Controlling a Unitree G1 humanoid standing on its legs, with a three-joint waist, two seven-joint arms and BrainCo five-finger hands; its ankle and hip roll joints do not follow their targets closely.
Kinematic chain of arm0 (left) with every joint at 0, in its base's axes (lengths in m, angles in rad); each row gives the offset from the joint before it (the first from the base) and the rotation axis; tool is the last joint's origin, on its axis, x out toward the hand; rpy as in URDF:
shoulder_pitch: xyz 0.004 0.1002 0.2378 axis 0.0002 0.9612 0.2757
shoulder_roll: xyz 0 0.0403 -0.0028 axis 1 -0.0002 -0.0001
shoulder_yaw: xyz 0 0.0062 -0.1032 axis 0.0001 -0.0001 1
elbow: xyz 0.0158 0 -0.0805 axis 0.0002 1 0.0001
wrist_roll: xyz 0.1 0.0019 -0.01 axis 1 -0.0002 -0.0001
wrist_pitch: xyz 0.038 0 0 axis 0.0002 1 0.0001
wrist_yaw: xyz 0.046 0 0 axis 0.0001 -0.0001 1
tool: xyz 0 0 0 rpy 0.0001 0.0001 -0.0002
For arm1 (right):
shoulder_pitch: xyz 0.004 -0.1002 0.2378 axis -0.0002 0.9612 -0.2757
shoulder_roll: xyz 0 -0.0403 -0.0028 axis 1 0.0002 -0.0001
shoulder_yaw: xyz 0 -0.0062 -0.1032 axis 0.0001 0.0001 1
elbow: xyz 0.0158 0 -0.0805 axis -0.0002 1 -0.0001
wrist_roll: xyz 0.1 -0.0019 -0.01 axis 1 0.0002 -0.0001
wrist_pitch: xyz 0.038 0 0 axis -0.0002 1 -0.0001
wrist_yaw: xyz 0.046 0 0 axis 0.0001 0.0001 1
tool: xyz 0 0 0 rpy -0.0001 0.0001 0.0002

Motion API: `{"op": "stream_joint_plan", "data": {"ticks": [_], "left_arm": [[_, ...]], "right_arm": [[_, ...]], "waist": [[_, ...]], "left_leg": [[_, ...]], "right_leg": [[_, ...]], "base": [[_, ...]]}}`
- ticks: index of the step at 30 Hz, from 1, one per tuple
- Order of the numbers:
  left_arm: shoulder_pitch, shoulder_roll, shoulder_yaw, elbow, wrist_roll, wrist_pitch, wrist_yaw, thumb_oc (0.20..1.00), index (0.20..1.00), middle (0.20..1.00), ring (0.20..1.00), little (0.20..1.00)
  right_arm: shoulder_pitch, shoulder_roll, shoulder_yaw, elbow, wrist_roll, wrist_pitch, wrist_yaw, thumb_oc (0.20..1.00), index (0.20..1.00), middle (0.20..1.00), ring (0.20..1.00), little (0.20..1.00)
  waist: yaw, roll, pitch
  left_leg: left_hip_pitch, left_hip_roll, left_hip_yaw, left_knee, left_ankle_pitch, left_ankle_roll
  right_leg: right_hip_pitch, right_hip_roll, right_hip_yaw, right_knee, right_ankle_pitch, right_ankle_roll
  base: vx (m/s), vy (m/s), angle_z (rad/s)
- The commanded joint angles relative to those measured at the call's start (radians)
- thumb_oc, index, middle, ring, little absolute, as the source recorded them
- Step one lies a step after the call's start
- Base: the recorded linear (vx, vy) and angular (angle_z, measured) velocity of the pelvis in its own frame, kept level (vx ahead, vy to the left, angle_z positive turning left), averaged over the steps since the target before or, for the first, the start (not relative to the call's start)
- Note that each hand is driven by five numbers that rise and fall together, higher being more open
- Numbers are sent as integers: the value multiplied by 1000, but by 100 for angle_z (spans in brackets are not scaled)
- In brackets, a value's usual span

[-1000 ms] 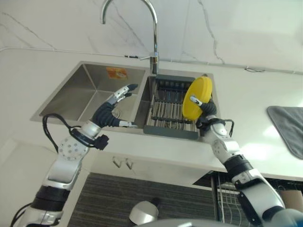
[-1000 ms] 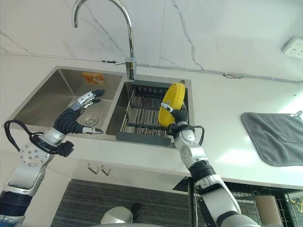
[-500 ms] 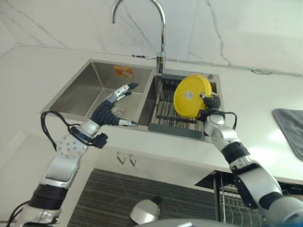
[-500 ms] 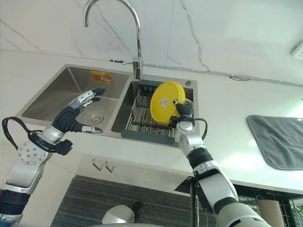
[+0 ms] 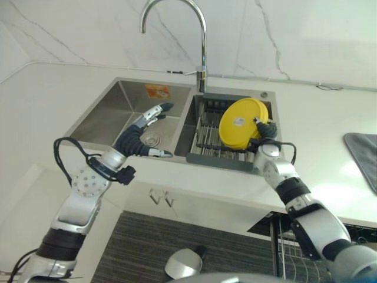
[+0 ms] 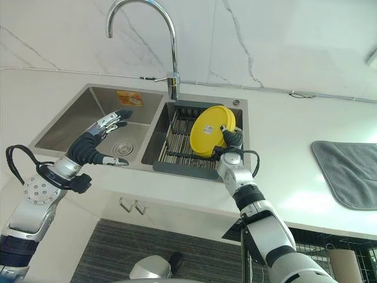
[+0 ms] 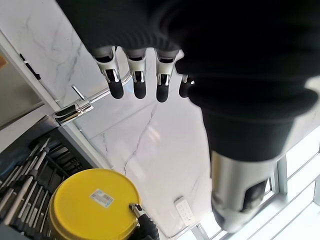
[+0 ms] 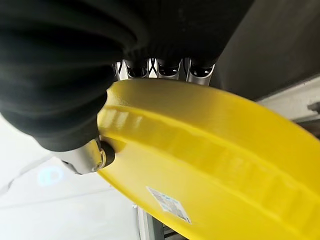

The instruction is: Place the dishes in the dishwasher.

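Observation:
A yellow plate [image 5: 238, 122] is held up over the dark dish rack [image 5: 206, 141] in the sink's right basin, its stickered underside facing me. My right hand [image 5: 264, 132] is shut on the plate's right edge. In the right wrist view the thumb [image 8: 102, 154] presses the underside of the yellow plate [image 8: 200, 170] and the fingers curl behind its rim. My left hand [image 5: 138, 132] hovers open over the left basin [image 5: 112, 112], its fingers [image 7: 135, 80] straight and holding nothing.
A tall curved faucet [image 5: 203, 53] rises behind the divider between the basins. The white counter [image 5: 318, 130] surrounds the sink, with a grey cloth [image 6: 347, 174] on it at the right. A wire rack [image 6: 330, 259] sits below the counter at lower right.
The right hand has turned the plate from edge-on to its underside facing me, still over the rack. The camera has shifted a little. The left hand has stayed put.

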Motion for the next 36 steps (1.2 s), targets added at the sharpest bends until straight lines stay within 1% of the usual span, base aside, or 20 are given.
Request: {"op": "stream_joint_plan", "data": {"ticks": [1, 2, 3, 5, 7, 10, 11, 12, 15, 19, 21, 24, 27, 29, 31, 32, 34, 36], "left_arm": [[-3, 32, -51, -17, -45, -39, 15, 1000, 1000, 1000, 1000, 1000], [-3, 31, -51, -17, -46, -38, 15, 1000, 1000, 1000, 1000, 1000], [1, 26, -51, -17, -41, -40, 19, 1000, 1000, 1000, 1000, 1000], [6, 21, -50, -15, -38, -47, 24, 1000, 1000, 1000, 1000, 1000], [3, 20, -53, -7, -40, -55, 27, 1000, 1000, 1000, 1000, 1000], [3, 17, -53, -7, -38, -53, 26, 1000, 1000, 1000, 1000, 1000], [3, 12, -55, 1, -34, -54, 26, 1000, 1000, 1000, 1000, 1000], [5, 9, -54, 2, -31, -55, 25, 1000, 1000, 1000, 1000, 1000], [14, 3, -52, 1, -22, -51, 37, 1000, 1000, 1000, 1000, 1000], [14, -16, -56, 3, -6, -41, 56, 1000, 1000, 1000, 1000, 1000], [17, -19, -52, 3, -7, -40, 60, 1000, 1000, 1000, 1000, 1000], [40, -38, -39, 1, 4, -52, 90, 1000, 1000, 1000, 1000, 1000], [70, -53, -18, -2, 21, -69, 138, 1000, 1000, 1000, 1000, 1000], [85, -62, -10, -2, 39, -72, 171, 1000, 1000, 1000, 1000, 1000], [92, -69, -6, -2, 51, -74, 187, 1000, 1000, 1000, 1000, 1000], [93, -72, -4, -2, 61, -75, 195, 1000, 1000, 1000, 1000, 1000], [89, -77, -3, 0, 71, -76, 194, 1000, 1000, 1000, 1000, 1000], [73, -84, -1, -2, 79, -64, 185, 1000, 1000, 1000, 1000, 1000]], "right_arm": [[-62, 21, -3, -49, 113, -172, 56, 200, 200, 200, 200, 200], [-57, 25, -9, -62, 136, -187, 67, 200, 200, 200, 200, 200], [-41, 34, -18, -114, 180, -215, 78, 200, 200, 200, 200, 200], [-18, 38, -29, -186, 211, -240, 78, 200, 200, 200, 200, 200], [7, 35, -41, -260, 202, -256, 67, 200, 200, 200, 200, 200], [25, 24, -54, -331, 181, -252, 47, 200, 200, 200, 200, 200], [45, 11, -67, -385, 180, -240, 43, 200, 200, 200, 200, 200], [51, 8, -70, -396, 179, -236, 41, 200, 200, 200, 200, 200], [73, -1, -83, -416, 187, -231, 57, 200, 200, 200, 200, 200], [108, -11, -108, -475, 245, -249, 111, 200, 200, 200, 200, 200], [126, -13, -112, -509, 255, -254, 114, 200, 200, 200, 200, 200], [221, -19, -121, -613, 294, -276, 153, 200, 200, 200, 200, 200], [373, -30, -155, -730, 344, -299, 228, 200, 200, 200, 200, 200], [455, -44, -182, -789, 380, -298, 280, 200, 200, 200, 200, 200], [501, -48, -205, -814, 412, -299, 320, 200, 200, 200, 200, 200], [526, -51, -225, -831, 431, -296, 346, 200, 200, 200, 200, 200], [547, -51, -244, -848, 428, -293, 366, 200, 200, 200, 200, 200], [587, -46, -279, -884, 447, -292, 386, 200, 200, 200, 200, 200]], "waist": [[30, 2, -83], [28, 2, -83], [22, -1, -85], [13, -4, -85], [3, -9, -87], [-10, -13, -92], [-26, -15, -94], [-29, -16, -95], [-45, -15, -97], [-73, -20, -101], [-82, -22, -99], [-120, -22, -96], [-179, -22, -91], [-211, -23, -87], [-231, -25, -84], [-247, -28, -78], [-265, -32, -73], [-302, -39, -66]], "left_leg": [[28, 62, 14, -52, -7, -11], [28, 62, 15, -53, -7, -11], [27, 64, 20, -55, -5, -11], [23, 64, 25, -55, -4, -12], [17, 61, 28, -55, -3, -13], [16, 60, 32, -55, -5, -12], [19, 61, 45, -55, -8, -9], [21, 62, 49, -55, -9, -8], [31, 66, 70, -55, -14, -5], [33, 64, 89, -55, -15, 3], [35, 65, 95, -55, -17, 5], [44, 67, 124, -55, -26, 13], [61, 68, 166, -55, -39, 25], [69, 66, 193, -50, -50, 32], [74, 61, 208, -45, -59, 39], [79, 55, 216, -41, -66, 45], [83, 47, 224, -39, -74, 53], [89, 34, 241, -39, -86, 64]], "right_leg": [[-19, -107, -12, 59, 79, 52], [-20, -106, -11, 59, 79, 51], [-21, -105, -9, 58, 80, 51], [-22, -104, -8, 56, 82, 51], [-24, -102, -6, 51, 86, 53], [-29, -101, 1, 48, 90, 55], [-36, -102, 12, 49, 90, 56], [-37, -103, 14, 50, 89, 56], [-41, -103, 28, 54, 88, 56], [-55, -100, 45, 58, 94, 51], [-60, -100, 51, 61, 95, 51], [-84, -99, 87, 75, 93, 53], [-115, -98, 140, 90, 96, 58], [-131, -102, 171, 95, 105, 64], [-143, -106, 193, 99, 115, 70], [-155, -112, 212, 108, 132, 76], [-170, -114, 231, 119, 152, 81], [-201, -118, 270, 134, 193, 93]], "base": [[-30, 15, 2], [-38, 15, 1], [-44, 11, 1], [-63, -4, 0], [-65, -18, 0], [-47, 1, -3], [-67, 19, -1], [-76, 26, -1], [-50, 34, -11], [-44, 32, -12], [-42, 20, -1], [-61, 57, -16], [-80, 85, -48], [-80, 69, -66], [-73, 52, -71], [-68, 43, -66], [-77, 45, -66], [-96, 56, -52]]}}
